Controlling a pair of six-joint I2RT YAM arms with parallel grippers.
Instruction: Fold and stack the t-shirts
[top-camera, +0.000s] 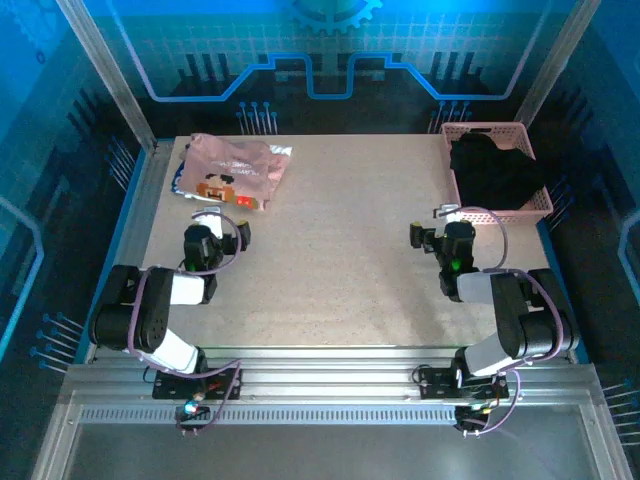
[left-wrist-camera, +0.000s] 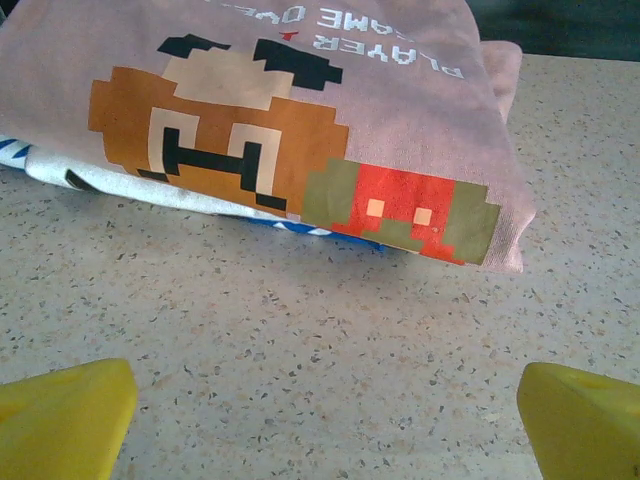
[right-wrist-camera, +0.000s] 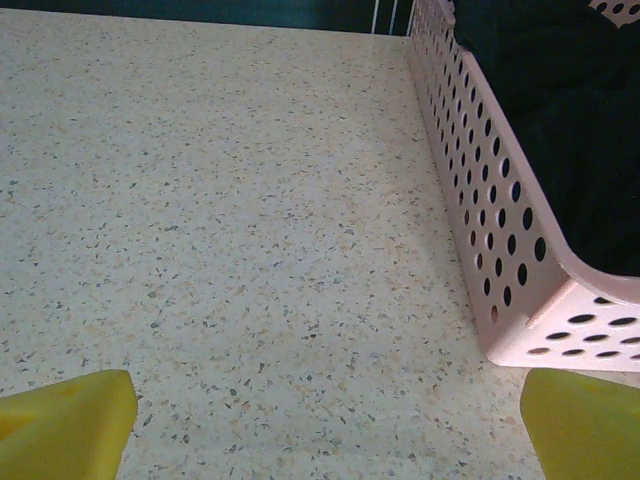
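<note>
The left pincer (top-camera: 214, 222) (left-wrist-camera: 325, 420) stood released, its fingers spread wide and empty. The pink shirt (top-camera: 232, 170) (left-wrist-camera: 300, 120) lay on the table (top-camera: 340, 260) just ahead of it, not touching, with a white-and-blue cloth (left-wrist-camera: 150, 188) under its near edge. The right pincer (top-camera: 431, 224) (right-wrist-camera: 325, 420) was also released and empty. Ahead and to its right sat the basket (top-camera: 490, 128) (right-wrist-camera: 480, 220), with the black shirt (top-camera: 495, 170) (right-wrist-camera: 570, 100) bunched inside.

The top view is well lit, with a blue cast over the surround. The worktop (top-camera: 330, 250) is evenly lit from above, and cast shadows on it are faint. Both wrist views are bright and sharp. The yellow jaws at the lower corners render slightly soft. The black t-shirt (right-wrist-camera: 570, 120) reads as a flat dark mass.
</note>
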